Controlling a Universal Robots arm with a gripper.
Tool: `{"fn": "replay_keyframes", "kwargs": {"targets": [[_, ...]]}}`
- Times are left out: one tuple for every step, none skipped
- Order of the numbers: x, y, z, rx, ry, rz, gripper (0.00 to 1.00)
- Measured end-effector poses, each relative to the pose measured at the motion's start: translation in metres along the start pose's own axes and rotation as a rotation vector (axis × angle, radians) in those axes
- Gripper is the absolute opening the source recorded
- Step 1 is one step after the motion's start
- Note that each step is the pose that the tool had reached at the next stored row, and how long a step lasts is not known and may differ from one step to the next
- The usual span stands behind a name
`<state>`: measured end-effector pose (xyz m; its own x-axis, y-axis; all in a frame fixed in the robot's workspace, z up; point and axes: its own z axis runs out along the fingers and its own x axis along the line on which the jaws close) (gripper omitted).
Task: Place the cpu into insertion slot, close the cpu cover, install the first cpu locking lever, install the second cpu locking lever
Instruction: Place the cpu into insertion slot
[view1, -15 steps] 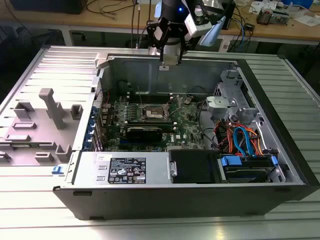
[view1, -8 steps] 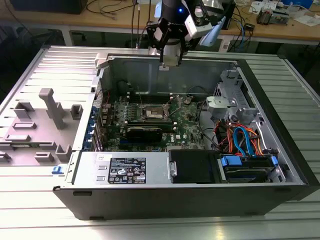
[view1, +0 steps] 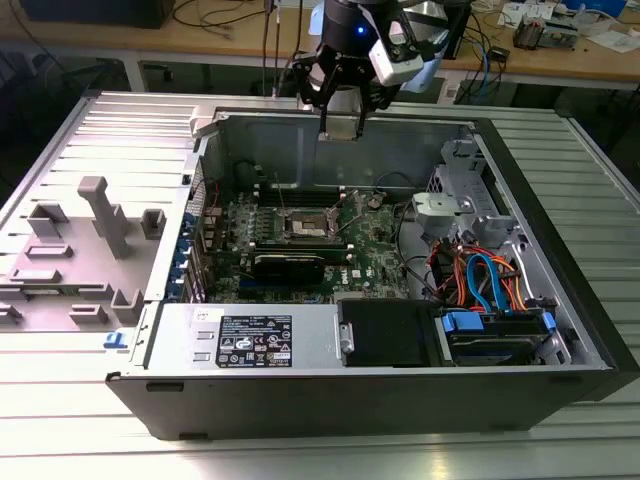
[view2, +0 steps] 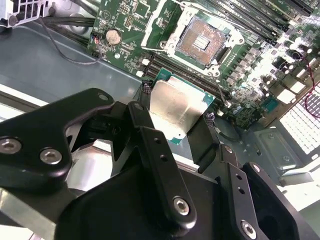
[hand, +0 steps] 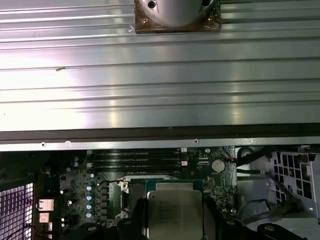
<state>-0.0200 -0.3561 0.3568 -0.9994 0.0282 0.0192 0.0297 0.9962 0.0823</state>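
Gripping the cpu (view2: 177, 107) by two opposite edges, the tool (view2: 178, 102) is clenched on the chip, its black fingers (view2: 141, 116) pressed against the sides and the silvery metal top left bare between them. The tool (view1: 340, 128) hangs over the far wall of the open case (view1: 400, 400), which lies on its side on the ribbed metal bench (view1: 60, 420). The cpu is held in the air above the green board (view2: 125, 25), apart from the slot (view2: 202, 40), which has a dark centre inside a silvery rim. In the exterior view the slot (view1: 308, 228) sits near the middle of the board, and whatever lies between the fingers there is too small to make out. In the second wrist view the tool's black links cover the near part of the cpu. In the first wrist view the cpu (hand: 172, 215) is cut off by the picture's edge and hides most of the slot behind it. How the cover stands I cannot tell.
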Motion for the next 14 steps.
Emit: {"fn": "replay_keyframes", "kwargs": {"targets": [[0.0000,-0.0008,0.0006,0.0002,0.0000,0.000,0.54],[-0.0001,-0.0016,0.0012,0.0003,-0.0001,0.000,0.54],[-0.0001,-0.0029,0.0021,0.0006,-0.0001,0.000,0.54],[-0.0002,-0.0044,0.0031,0.0010,-0.0001,0.000,0.54],[-0.0002,-0.0059,0.0042,0.0012,-0.0001,0.001,0.54],[-0.0003,-0.0069,0.0056,0.0013,-0.0002,0.001,0.54],[-0.0003,-0.0077,0.0069,0.0016,-0.0002,0.001,0.54],[-0.0004,-0.0079,0.0076,0.0017,-0.0002,0.001,0.54],[-0.0004,-0.0084,0.0088,0.0024,-0.0002,0.001,0.54],[-0.0004,-0.0086,0.0094,0.0026,-0.0002,0.001,0.54],[-0.0004,-0.0088,0.0102,0.0032,-0.0002,0.001,0.54],[-0.0004,-0.0090,0.0110,0.0038,-0.0002,0.001,0.54],[-0.0005,-0.0093,0.0121,0.0043,-0.0003,0.001,0.54],[-0.0005,-0.0095,0.0128,0.0045,-0.0004,0.002,0.54]]}}
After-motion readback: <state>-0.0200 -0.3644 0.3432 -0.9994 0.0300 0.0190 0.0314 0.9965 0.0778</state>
